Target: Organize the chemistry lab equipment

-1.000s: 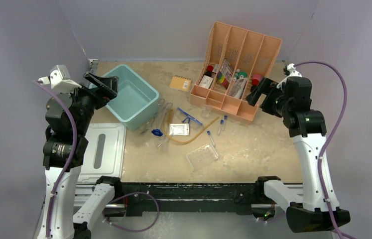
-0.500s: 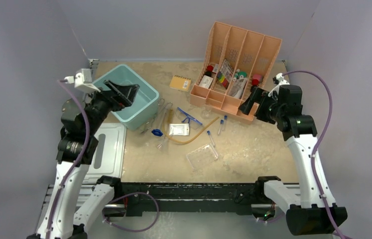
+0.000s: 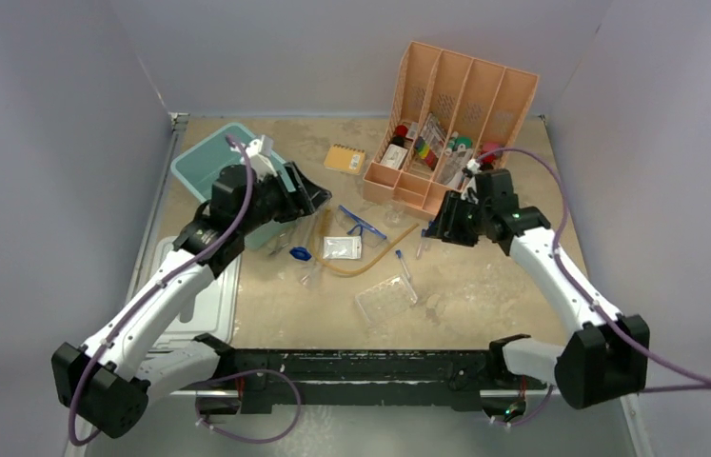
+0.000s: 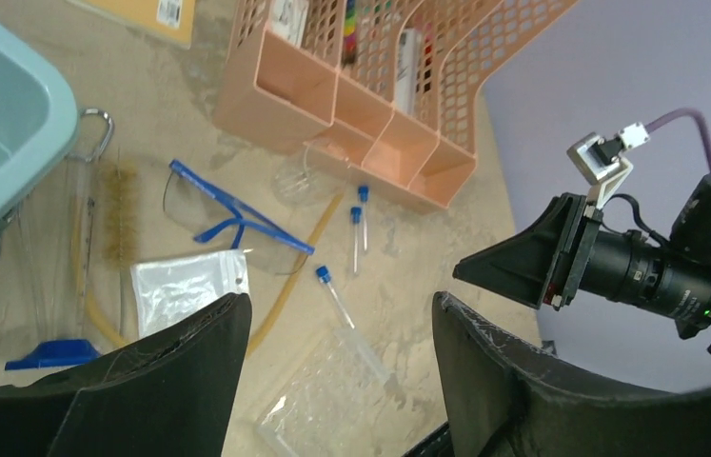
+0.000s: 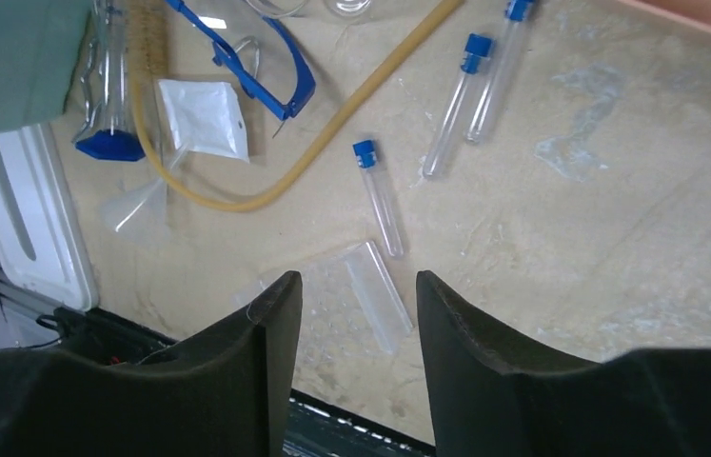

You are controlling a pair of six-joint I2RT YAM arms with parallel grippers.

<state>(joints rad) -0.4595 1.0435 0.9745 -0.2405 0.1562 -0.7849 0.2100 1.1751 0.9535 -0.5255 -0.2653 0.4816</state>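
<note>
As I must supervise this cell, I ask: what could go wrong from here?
1. Two of the test tubes lie close side by side; the open right hand may roll one away while taking the other.
2. The amber tubing curves around the small bag, so lifting either could drag the other.

White-shelled arms (image 3: pixel 151 295) with black joints (image 3: pixel 601 367) and trailing purple cables (image 3: pixel 250 176).

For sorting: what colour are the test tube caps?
The caps are blue; right wrist view shows best.

plain grey walls (image 3: pixel 332 57) enclose a stained tan table (image 3: pixel 503 286) on 3 sides.
</note>
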